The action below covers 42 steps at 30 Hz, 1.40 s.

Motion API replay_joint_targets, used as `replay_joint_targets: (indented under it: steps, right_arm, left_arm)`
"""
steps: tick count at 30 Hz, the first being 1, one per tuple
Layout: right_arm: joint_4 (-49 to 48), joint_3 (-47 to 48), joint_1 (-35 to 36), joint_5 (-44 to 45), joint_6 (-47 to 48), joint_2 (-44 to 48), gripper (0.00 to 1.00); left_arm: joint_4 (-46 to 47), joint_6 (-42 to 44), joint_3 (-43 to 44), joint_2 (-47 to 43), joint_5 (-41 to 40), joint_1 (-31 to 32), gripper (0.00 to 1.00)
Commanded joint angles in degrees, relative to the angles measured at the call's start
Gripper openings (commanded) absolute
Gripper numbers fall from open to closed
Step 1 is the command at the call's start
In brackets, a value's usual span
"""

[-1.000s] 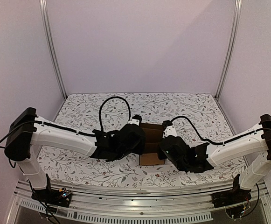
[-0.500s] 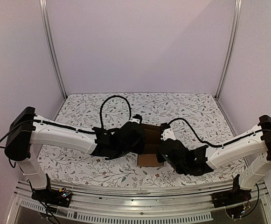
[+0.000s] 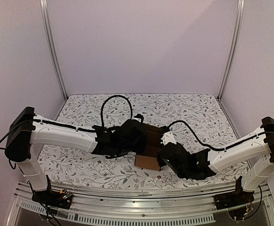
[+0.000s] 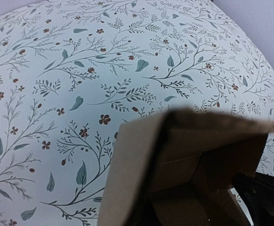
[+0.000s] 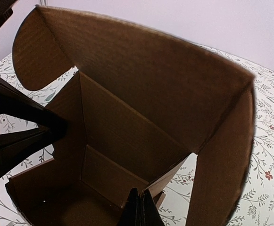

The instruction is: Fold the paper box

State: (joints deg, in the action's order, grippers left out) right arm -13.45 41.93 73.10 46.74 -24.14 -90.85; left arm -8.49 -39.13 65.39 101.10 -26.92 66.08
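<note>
The paper box point(image 3: 147, 149) is a brown, half-formed carton with open flaps, held between both arms at the table's near middle. In the right wrist view I look into the box's open inside point(image 5: 127, 117), with its curved flaps standing up. My right gripper point(image 5: 141, 209) is shut, pinching the right wall's edge. My left gripper point(image 3: 136, 136) reaches the box from the left. It shows as a black wedge point(image 5: 19, 136) closed on the box's left wall. In the left wrist view the box's wall point(image 4: 137, 179) covers the lower middle and hides the left gripper's own fingers.
The floral tablecloth point(image 3: 188, 110) covers the table. Metal frame posts point(image 3: 54, 56) stand at the back corners, with pale walls behind. The left arm's black cable point(image 3: 109, 104) loops above the table behind the box.
The right gripper and the box have shifted a little left and toward the near edge. The box has turned slightly, its near flap now pointing more to the left.
</note>
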Motion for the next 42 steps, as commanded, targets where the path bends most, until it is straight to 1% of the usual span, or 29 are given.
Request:
replay_joint_targets:
  steps: [1, 6, 13, 16, 17, 18, 21, 24, 27, 29, 34, 37, 40, 42]
  right_arm:
    - [-1.2, -0.4, 1.1, -1.8, 1.1, -1.9, 0.0]
    - [0.7, 0.3, 1.1, 0.0, -0.8, -2.9, 0.0]
    - [4.1, 1.5, 0.5, 0.4, -3.4, -3.4, 0.01]
    - [5.3, 1.7, 0.0, -0.5, -4.2, -2.4, 0.11]
    - [5.4, 1.7, -0.1, -0.7, -3.9, -1.7, 0.16]
    - [5.8, 1.9, -0.1, -0.9, -3.7, -1.1, 0.25]
    - [7.2, 2.4, -0.8, -2.8, -2.9, 1.6, 0.34]
    - [10.1, 3.4, -1.6, -4.5, -2.9, 3.9, 0.41]
    - [12.0, 3.7, -2.5, -6.4, -2.7, 6.5, 0.44]
    - [13.4, 4.0, -3.1, -8.0, -2.8, 8.3, 0.48]
    - [18.5, 4.5, -4.1, -11.9, -1.9, 12.6, 0.59]
    - [21.0, 5.3, -4.6, -14.6, -0.8, 14.7, 0.63]
    - [23.4, 7.1, -5.1, -17.7, 0.7, 17.0, 0.66]
    - [25.0, 8.6, -5.2, -18.9, 2.4, 18.0, 0.68]
  left_arm:
    - [6.2, -0.8, -1.2, -1.9, 8.1, 1.1, 0.0]
    - [9.5, -1.8, -6.5, -1.5, 7.6, 1.9, 0.0]
    - [8.6, -2.9, -8.1, -0.9, 4.8, 3.2, 0.0]
    - [8.7, -3.3, -7.9, -0.3, 3.8, 3.6, 0.0]
    - [7.6, -3.5, -7.9, -0.1, 3.3, 3.8, 0.0]
    - [6.5, -3.6, -7.8, 0.1, 2.7, 3.9, 0.0]
    - [5.9, -4.0, -7.7, 0.6, 1.6, 3.9, 0.0]
    - [4.9, -4.2, -7.3, 0.9, 0.5, 3.9, 0.0]
    - [4.2, -3.9, -6.6, 1.2, -0.4, 3.9, 0.0]
    - [3.9, -3.8, -6.5, 1.2, -1.0, 3.9, 0.0]
    - [4.2, -4.3, -7.0, 1.3, -2.2, 3.9, 0.0]
    - [4.6, -4.9, -7.3, 1.7, -3.4, 4.0, 0.0]
    - [7.3, -5.0, -8.6, 2.4, -5.3, 4.0, 0.0]
    - [11.4, -4.2, -9.2, 3.2, -6.5, 4.1, 0.0]
